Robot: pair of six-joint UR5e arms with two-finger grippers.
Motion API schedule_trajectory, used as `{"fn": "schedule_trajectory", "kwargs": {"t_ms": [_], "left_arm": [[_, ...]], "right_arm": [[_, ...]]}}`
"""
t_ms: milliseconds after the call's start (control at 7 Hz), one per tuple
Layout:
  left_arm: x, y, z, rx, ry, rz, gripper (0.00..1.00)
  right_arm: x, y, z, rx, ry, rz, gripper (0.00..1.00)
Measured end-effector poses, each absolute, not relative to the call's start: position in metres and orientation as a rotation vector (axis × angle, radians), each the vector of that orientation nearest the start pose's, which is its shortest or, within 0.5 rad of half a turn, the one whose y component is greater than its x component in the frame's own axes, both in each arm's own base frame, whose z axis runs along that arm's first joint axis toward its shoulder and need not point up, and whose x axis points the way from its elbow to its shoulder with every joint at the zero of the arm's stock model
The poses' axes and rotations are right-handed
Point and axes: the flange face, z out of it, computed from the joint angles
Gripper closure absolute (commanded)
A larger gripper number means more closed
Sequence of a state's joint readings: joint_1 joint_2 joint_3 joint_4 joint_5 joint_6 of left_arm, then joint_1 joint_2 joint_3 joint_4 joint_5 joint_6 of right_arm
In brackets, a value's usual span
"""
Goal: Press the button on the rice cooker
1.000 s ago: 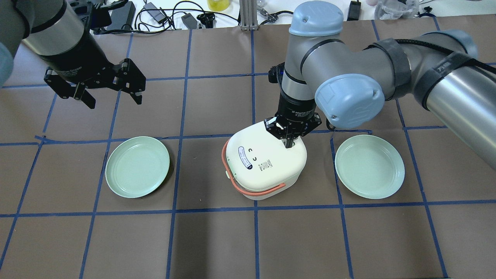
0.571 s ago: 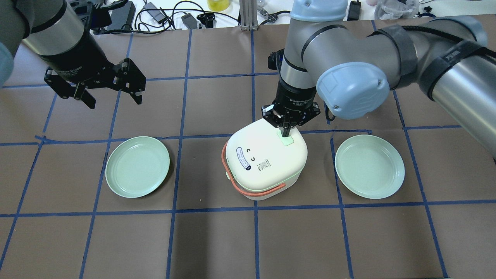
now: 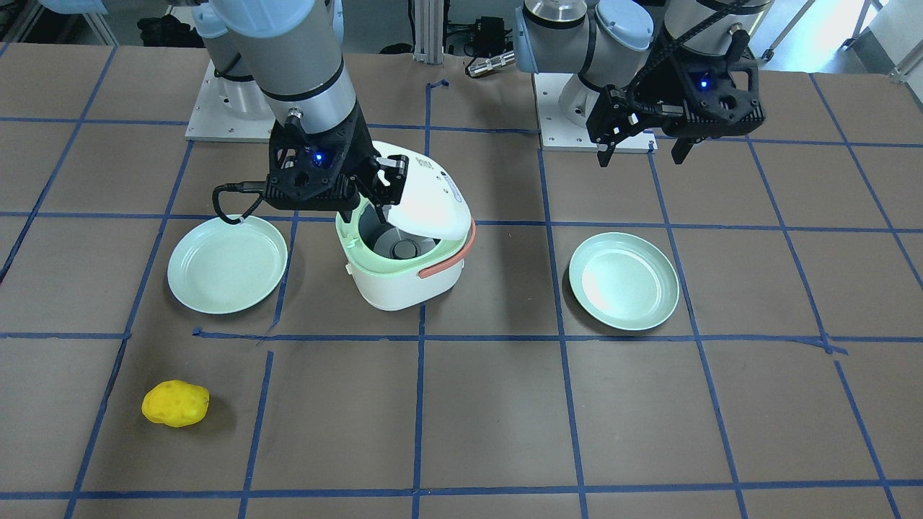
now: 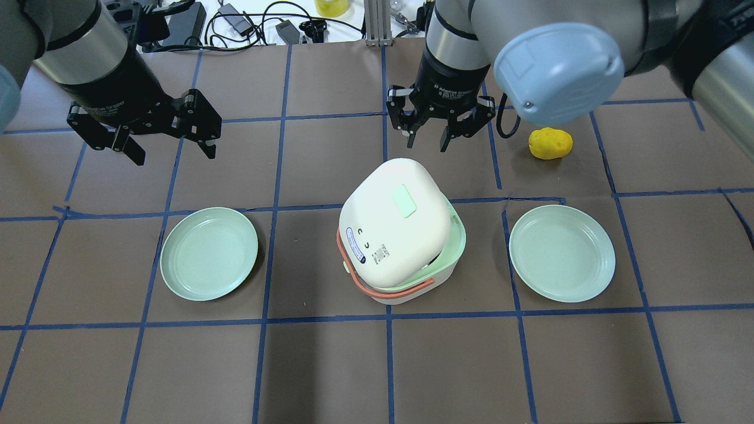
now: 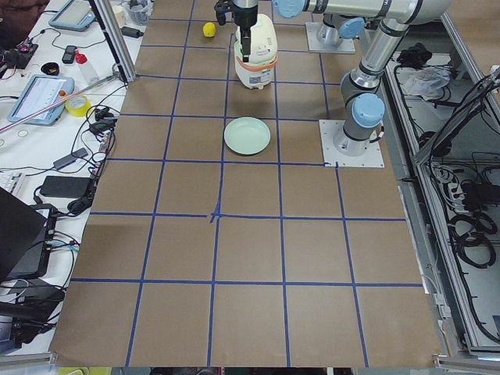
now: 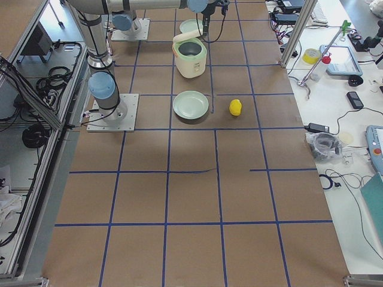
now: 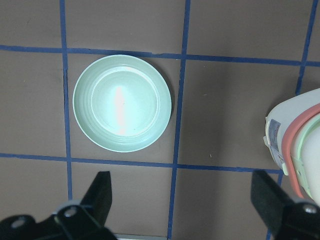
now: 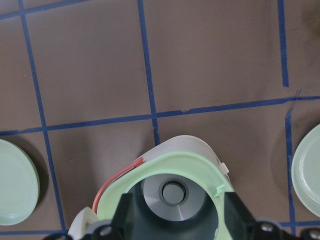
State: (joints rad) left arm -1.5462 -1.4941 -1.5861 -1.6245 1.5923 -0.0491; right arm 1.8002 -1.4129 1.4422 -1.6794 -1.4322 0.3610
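Observation:
The white rice cooker [image 4: 406,282] with an orange handle stands at the table's middle. Its lid [image 4: 392,229] is tilted up and open, with the green button [image 4: 405,201] on top. The front-facing view shows the inner pot [image 3: 401,249] bare. My right gripper [image 4: 427,141] is open and empty, above the cooker's far side and clear of the lid. Its wrist view looks down into the open pot [image 8: 175,192]. My left gripper [image 4: 175,154] is open and empty, hovering far left above a green plate [image 7: 121,102].
Two green plates flank the cooker, left [image 4: 210,253] and right [image 4: 561,253]. A yellow lumpy object [image 4: 550,143] lies on the table beyond the right plate. Cables and chargers [image 4: 247,23] lie along the table's far edge.
My right gripper has lifted off the lid button, moved away toward the far side and opened. The cooker lid has sprung open. The left arm has not moved.

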Motion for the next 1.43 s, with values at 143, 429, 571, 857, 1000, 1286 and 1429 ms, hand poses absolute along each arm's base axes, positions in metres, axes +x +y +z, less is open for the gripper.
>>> {"fn": "schedule_trajectory", "kwargs": {"t_ms": [143,429,571,857,1000,1286,1429], "left_arm": [[-0.12,-0.462,0.511,-0.115,3.118,-0.012,0.0],[-0.12,-0.463,0.511,-0.115,3.118,-0.012,0.0],[-0.12,-0.463,0.511,-0.115,3.118,-0.012,0.0],[-0.12,-0.462,0.511,-0.115,3.118,-0.012,0.0],[-0.12,-0.462,0.511,-0.115,3.118,-0.012,0.0],[-0.12,-0.462,0.511,-0.115,3.118,-0.012,0.0],[-0.12,-0.462,0.512,-0.115,3.118,-0.012,0.0]], "right_arm": [[0.257,-0.528,0.491,0.219,2.976,-0.086,0.0],[0.216,-0.542,0.495,0.166,3.02,-0.099,0.0],[0.2,-0.544,0.492,0.097,3.075,-0.096,0.0],[0.187,-0.54,0.483,-0.001,3.136,-0.029,0.0],[0.184,-0.536,0.479,-0.023,3.15,0.003,0.01],[0.171,-0.532,0.481,-0.085,3.178,0.018,0.01],[0.163,-0.527,0.484,-0.093,3.183,0.027,0.02]]}}
